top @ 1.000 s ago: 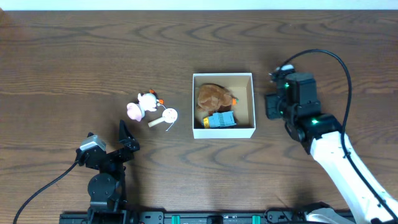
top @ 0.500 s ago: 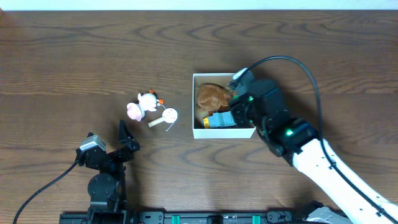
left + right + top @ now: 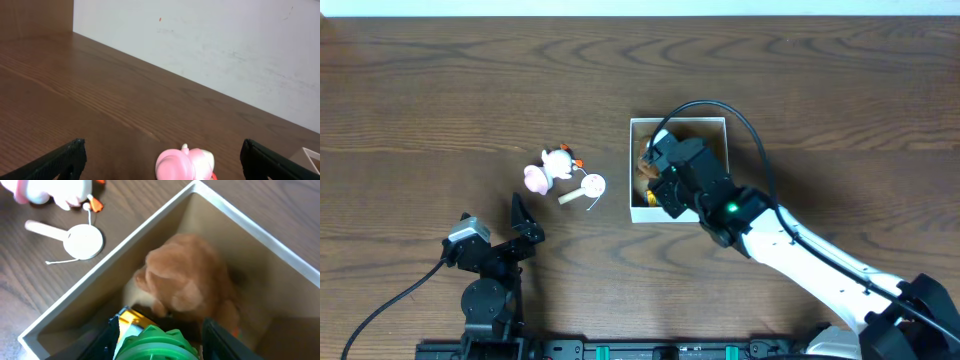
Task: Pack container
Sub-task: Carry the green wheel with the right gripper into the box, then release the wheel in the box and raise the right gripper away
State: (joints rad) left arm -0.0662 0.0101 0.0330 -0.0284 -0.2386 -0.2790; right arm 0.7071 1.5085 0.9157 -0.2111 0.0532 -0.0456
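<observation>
The container [image 3: 720,123] is a square white-walled box with a tan inside, at the table's middle. In it lie a brown plush toy [image 3: 192,282] and a yellow and blue toy [image 3: 131,320]. My right gripper [image 3: 160,341] hangs over the container's left half, shut on a green ridged round toy [image 3: 156,347]; in the overhead view the wrist [image 3: 672,172] hides the jaws. A pink and white toy [image 3: 548,167] and a white disc on a stick [image 3: 588,187] lie left of the container. My left gripper [image 3: 523,222] is open and empty, near the front edge.
The left wrist view shows the pink toy [image 3: 184,162] ahead between the open fingers, with a white wall behind the table's far edge. The right wrist view shows the container's wall [image 3: 250,227], the disc [image 3: 82,241] and the pink toy [image 3: 50,191] outside it.
My right arm has swung left from beside the container's right wall to over its inside, carrying the green toy. The left arm has not moved.
</observation>
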